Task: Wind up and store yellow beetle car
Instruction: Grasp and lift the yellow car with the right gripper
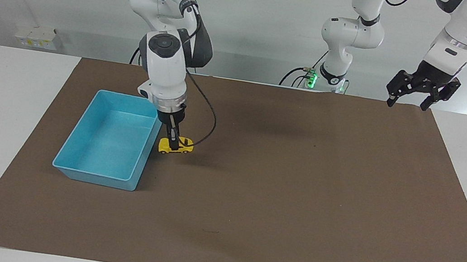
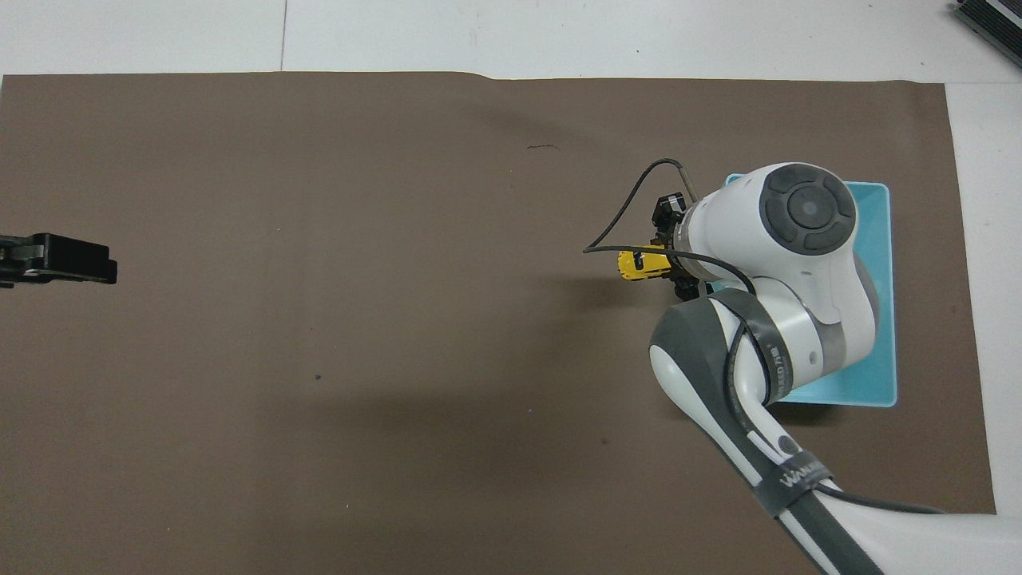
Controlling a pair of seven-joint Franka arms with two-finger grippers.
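Note:
The yellow beetle car (image 1: pixel 176 146) hangs in my right gripper (image 1: pixel 174 142), which is shut on it from above. The car is off the brown mat (image 1: pixel 297 195), just beside the light-blue bin (image 1: pixel 93 173) at the wall toward the table's middle, about level with the bin's rim. In the overhead view the car (image 2: pixel 641 266) sticks out from under the right wrist, and the arm covers much of the bin (image 2: pixel 885 319). The bin is empty. My left gripper (image 1: pixel 406 104) is open and waits high over the middle of the mat's edge at the left arm's end.
A black cable (image 1: pixel 207 122) loops from the right wrist over the mat beside the car. Small white boxes (image 1: pixel 36 36) sit on the wall at the right arm's end. The left gripper's tip (image 2: pixel 56 259) shows at the overhead view's edge.

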